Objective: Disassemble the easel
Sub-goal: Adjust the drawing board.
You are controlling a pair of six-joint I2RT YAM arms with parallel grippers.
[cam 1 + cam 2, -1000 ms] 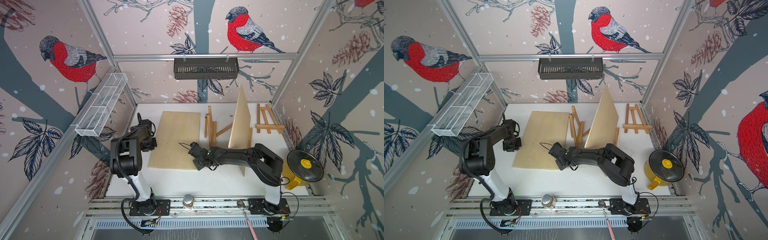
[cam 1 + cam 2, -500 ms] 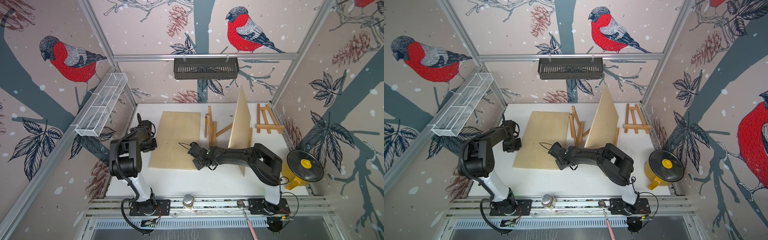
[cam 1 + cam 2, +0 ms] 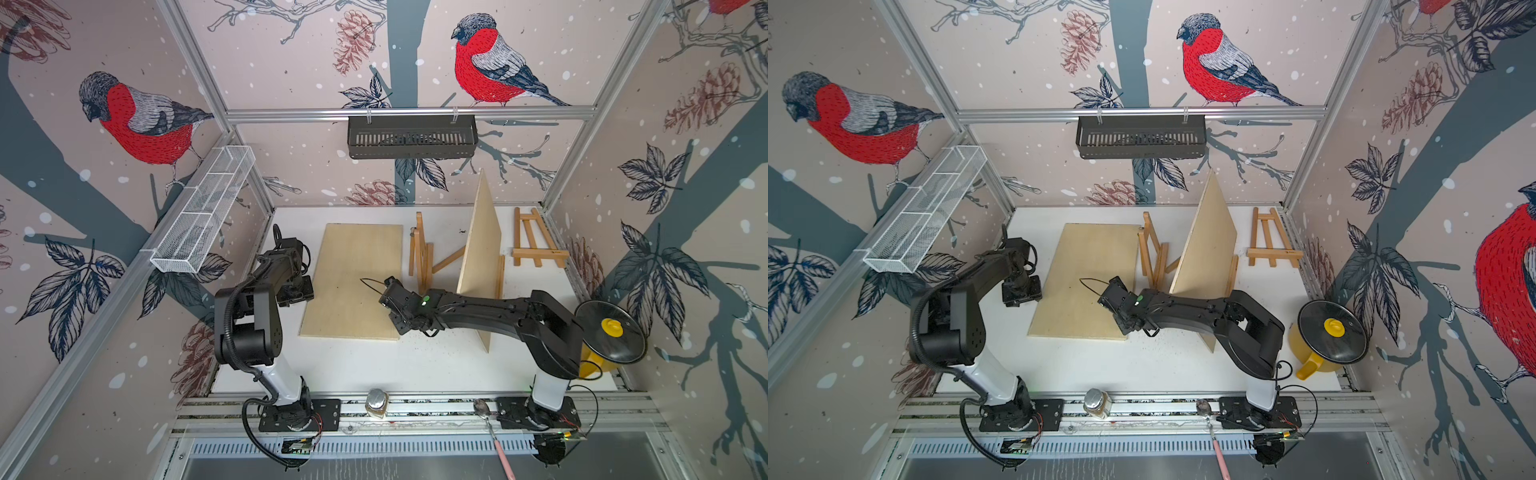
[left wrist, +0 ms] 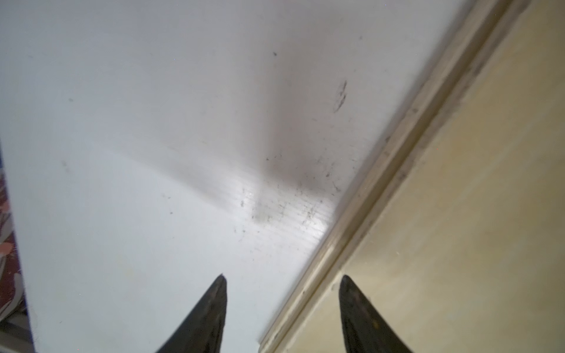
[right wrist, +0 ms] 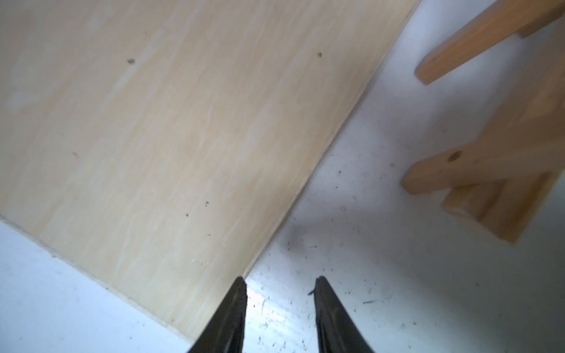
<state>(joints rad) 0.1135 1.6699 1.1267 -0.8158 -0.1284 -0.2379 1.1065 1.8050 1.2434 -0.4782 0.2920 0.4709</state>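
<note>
Operator: Both claws have sprung apart over the last second, while the arms have barely shifted. My left claw [image 4: 283, 278] has its fingers spread across one edge of the flat plywood panel [image 3: 353, 282]. One tip is over wood and one over bare desk [image 3: 415, 365], and it grips nothing. My right claw [image 5: 281, 278] is parted too, and empty, at the panel's edge on the easel side.

Spotter: And the easel?

Operator: My target, the wooden easel [image 3: 420, 253], stands just beyond my right claw. It sits between the flat panel and an upright plywood panel [image 3: 482, 249]. A slat angles across the gap toward that upright panel, and I can't tell whether it touches.

Spotter: How will it handle?

Operator: I judge it light and stiff, made of thin slats on a hinge. It seems likely to skid on the smooth desk or topple if I nudge it. I'd pinch one front upright near the top, where the slats meet, and steady the lower ledge with my left.
</note>
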